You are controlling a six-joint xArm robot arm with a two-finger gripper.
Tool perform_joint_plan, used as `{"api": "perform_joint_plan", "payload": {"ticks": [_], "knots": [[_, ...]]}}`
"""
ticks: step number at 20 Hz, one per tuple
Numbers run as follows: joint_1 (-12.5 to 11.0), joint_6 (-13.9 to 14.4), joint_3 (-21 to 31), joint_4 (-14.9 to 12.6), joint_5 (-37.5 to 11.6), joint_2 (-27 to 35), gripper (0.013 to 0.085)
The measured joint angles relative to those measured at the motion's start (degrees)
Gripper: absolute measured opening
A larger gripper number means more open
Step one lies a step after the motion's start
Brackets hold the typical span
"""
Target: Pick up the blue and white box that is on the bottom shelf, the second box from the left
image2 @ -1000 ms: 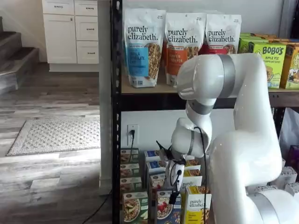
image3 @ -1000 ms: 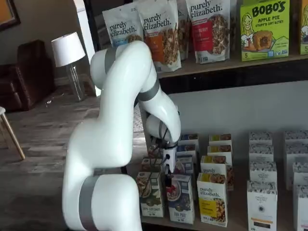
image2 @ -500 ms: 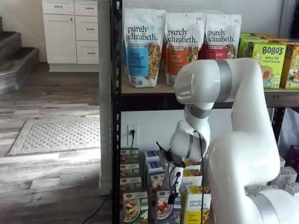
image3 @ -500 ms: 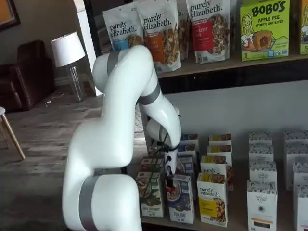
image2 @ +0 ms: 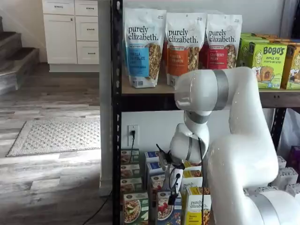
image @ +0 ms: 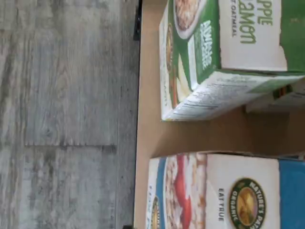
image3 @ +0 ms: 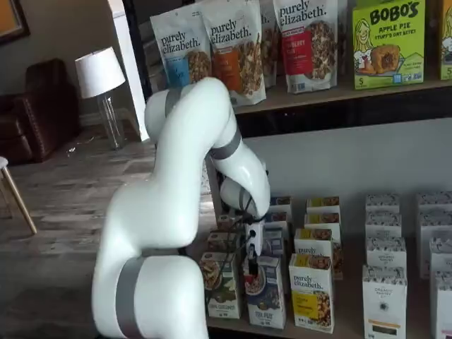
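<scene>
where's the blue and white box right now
In both shelf views the blue and white box stands at the front of the bottom shelf, between a green-and-white box and a yellow-and-white box.

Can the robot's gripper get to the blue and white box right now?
Probably yes. The gripper hangs just in front of the blue and white box at the front of the bottom shelf, and nothing sits between them.
</scene>
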Motion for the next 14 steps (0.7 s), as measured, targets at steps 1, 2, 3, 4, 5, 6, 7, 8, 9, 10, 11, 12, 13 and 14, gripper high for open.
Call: {"api": "perform_joint_plan", "payload": {"ticks": [1, 2, 3, 4, 5, 6, 7, 8, 9, 10, 11, 12, 13, 14], "knots": [[-0.09, -0.15, -0.54, 0.07, 0.0, 0.5, 0.085], [-0.17, -0.38, -0.96, 0.23, 0.02, 0.9, 0.085], [-0.26, -0.67, -1.42, 0.49, 0.09, 1.3, 0.085], [-0.37, -1.2, -2.0, 1.0, 0.28, 1.73, 0.085], [-0.47, -1.63, -2.44, 1.43, 0.57, 2.01, 0.085], [-0.55, -1.84, -2.75, 1.62, 0.72, 2.21, 0.085], [-0.62, -1.88, -3.07, 1.61, 0.82, 2.43, 0.085], [-0.69, -1.78, -3.36, 1.44, 0.93, 2.62, 0.085], [-0.75, -1.52, -3.63, 1.1, 1.01, 2.81, 0.085], [-0.79, -1.08, -3.92, 0.54, 1.04, 3.05, 0.085], [-0.84, -0.55, -4.2, -0.11, 1.06, 3.28, 0.085], [-0.87, 0.04, -4.51, -0.83, 1.11, 3.56, 0.085], [-0.89, 0.62, -4.85, -1.5, 1.23, 3.86, 0.085], [-0.9, 1.33, -5.36, -2.33, 1.42, 4.28, 0.085]]}}
